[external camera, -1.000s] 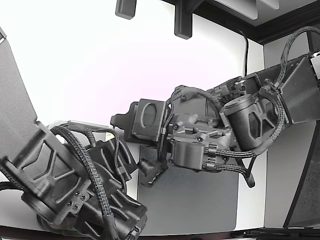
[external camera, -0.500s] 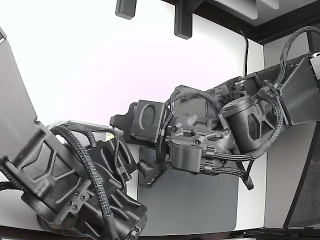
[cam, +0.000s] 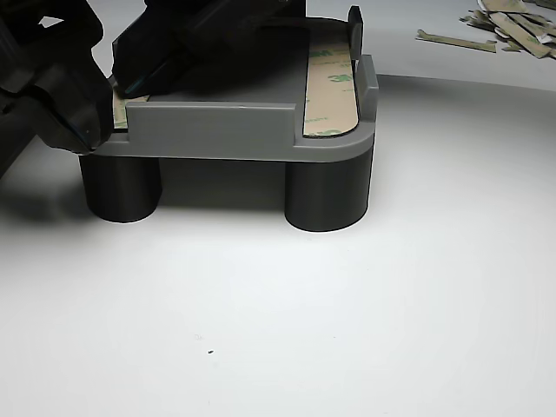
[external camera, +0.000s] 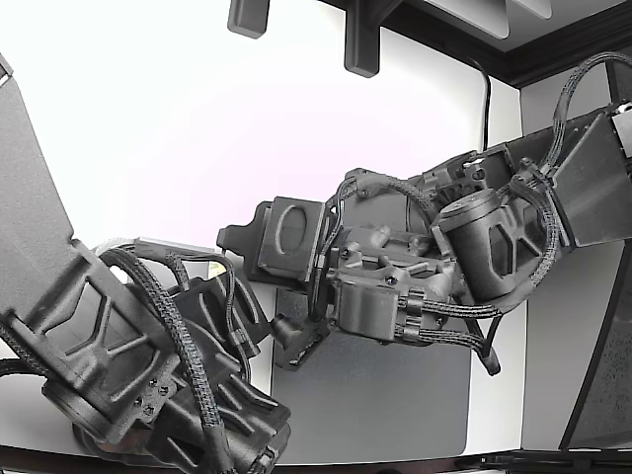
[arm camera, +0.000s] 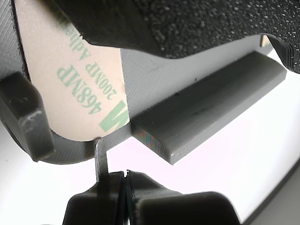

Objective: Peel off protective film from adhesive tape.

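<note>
Up close, the claw is shut and empty, a thin blade on one finger touching the tan adhesive tape's rounded end, on the grey fixture.

fixture stands on the table, raised on two legs seen at its near side. taken from the fixture: tape strip lies on its top along the other view's right edge, just inside the end wall. a second tape strip lies on its top beside the raised bar. gripper sits at the fixture's rim by that second strip. film scraps lie on the table well behind the fixture, toward the other view's right.
</note>
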Tool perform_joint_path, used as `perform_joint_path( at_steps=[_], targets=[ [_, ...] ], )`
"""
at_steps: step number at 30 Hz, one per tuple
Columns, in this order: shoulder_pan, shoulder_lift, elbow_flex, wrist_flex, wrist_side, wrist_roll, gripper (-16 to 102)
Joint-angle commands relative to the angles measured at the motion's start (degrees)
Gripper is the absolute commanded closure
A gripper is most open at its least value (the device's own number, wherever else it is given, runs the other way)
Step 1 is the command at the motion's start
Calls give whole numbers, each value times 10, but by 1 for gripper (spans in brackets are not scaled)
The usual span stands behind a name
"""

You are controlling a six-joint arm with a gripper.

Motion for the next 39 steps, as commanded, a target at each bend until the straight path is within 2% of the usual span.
perform_joint_path(
  at_steps=[1,39],
  targets=[
    [-4,9,-13,-3,3,1,97],
    [0,5,-17,0,9,2,97]
  ],
)
